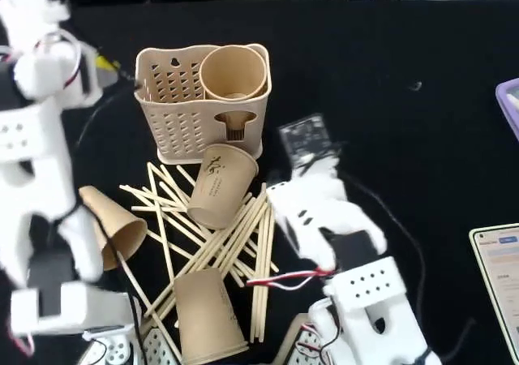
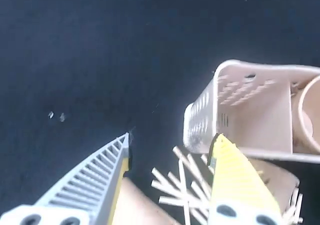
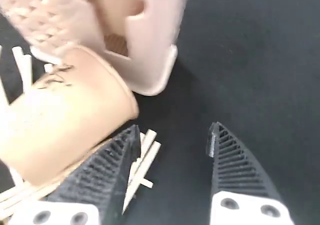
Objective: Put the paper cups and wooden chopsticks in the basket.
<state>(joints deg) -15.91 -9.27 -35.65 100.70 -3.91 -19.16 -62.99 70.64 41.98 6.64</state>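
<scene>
The beige slotted basket (image 1: 188, 113) stands at the back of the table with one paper cup (image 1: 233, 71) upright inside it. A second cup (image 1: 219, 185) lies tipped against the basket's front. A third (image 1: 113, 223) lies to the left and another (image 1: 207, 315) near the front. Wooden chopsticks (image 1: 212, 239) are scattered between them. My left gripper (image 2: 172, 137) is open and empty, raised left of the basket (image 2: 250, 110), above bare table. My right gripper (image 3: 175, 130) is open and empty beside the tipped cup (image 3: 60, 130), near the basket's corner (image 3: 150, 60).
A phone (image 1: 496, 276) lies at the right edge of the black table and a purple object (image 1: 509, 101) sits farther back on the right. The right arm's white body (image 1: 357, 284) takes up the front middle. The left arm (image 1: 36, 162) stands along the left side.
</scene>
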